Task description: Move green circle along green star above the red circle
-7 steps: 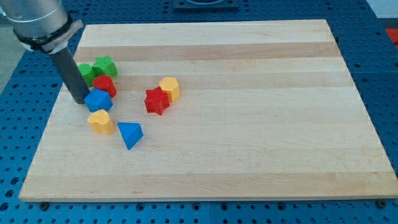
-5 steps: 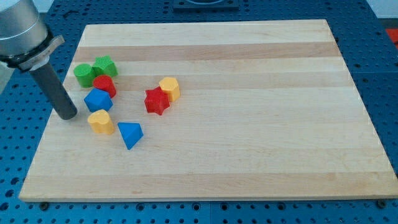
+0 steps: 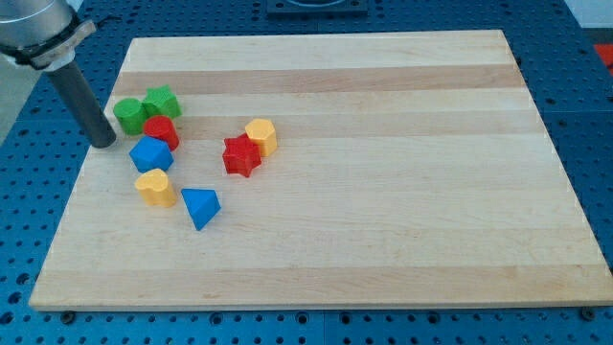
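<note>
Nearest, we are seeing a blue triangular block [image 3: 200, 206] and a yellow rounded block [image 3: 154, 187] lying on the wooden board [image 3: 383, 192]. Farther up, my tip [image 3: 103, 143], holding nothing, is resting just left of the green circle block [image 3: 129, 114], which is touching the green star block [image 3: 163, 101] above the red circle block [image 3: 160, 131].

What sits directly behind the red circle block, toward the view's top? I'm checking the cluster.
The green star block and green circle block sit just behind the red circle block; their near lower edges are hidden.
</note>
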